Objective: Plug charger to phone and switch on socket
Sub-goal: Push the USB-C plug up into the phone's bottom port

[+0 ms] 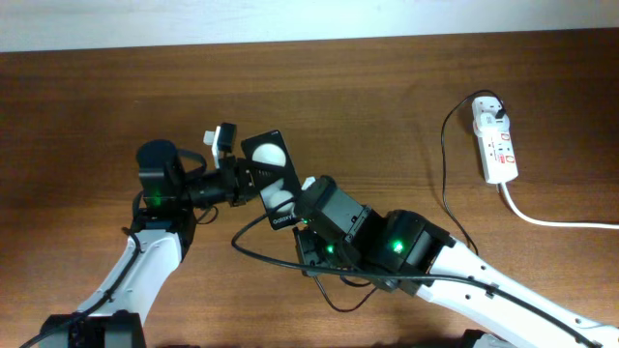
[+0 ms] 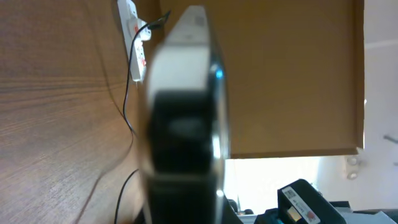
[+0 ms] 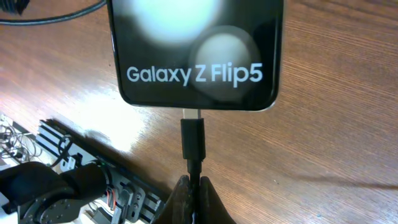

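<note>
Brown wooden desk [image 1: 387,87] lies under both arms. The right pincer [image 3: 193,198] is pinched tight on the charger [image 3: 193,140] just behind its connector tip, which meets the phone [image 3: 196,56] at its lettered end. The left pincer [image 1: 242,181] clamps the phone's left side at mid-desk. The socket [image 1: 497,145] lies far right, with the charger's plug in it.

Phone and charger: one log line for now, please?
left gripper: shut on phone | right gripper: shut on charger, tip at phone port | socket: untouched
</note>
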